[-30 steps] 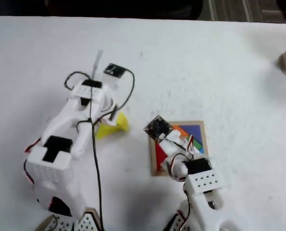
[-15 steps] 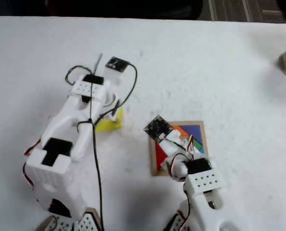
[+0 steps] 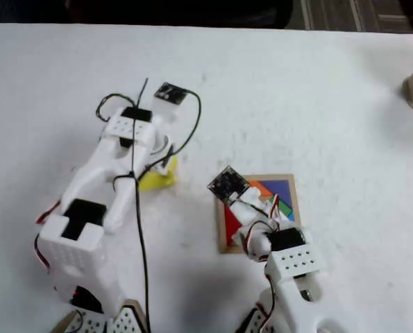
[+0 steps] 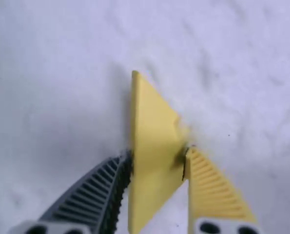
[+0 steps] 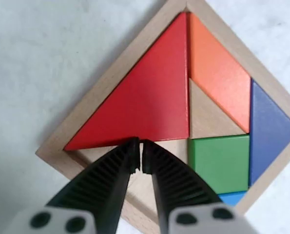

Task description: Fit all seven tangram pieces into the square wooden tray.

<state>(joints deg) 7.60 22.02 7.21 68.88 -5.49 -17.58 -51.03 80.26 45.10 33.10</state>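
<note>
Lying in the tray [image 5: 91,103]: red triangle [image 5: 149,97]; green square [image 5: 219,163].

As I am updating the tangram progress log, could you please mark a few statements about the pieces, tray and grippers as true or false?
1. The left gripper is shut on the yellow triangle. True.
2. The yellow triangle lies in the wooden tray. False: it is out over the table, apart from the tray.
3. The right gripper is wide open. False: it is shut, over the tray.
4. The red triangle borders the orange piece in the tray. True.
</note>
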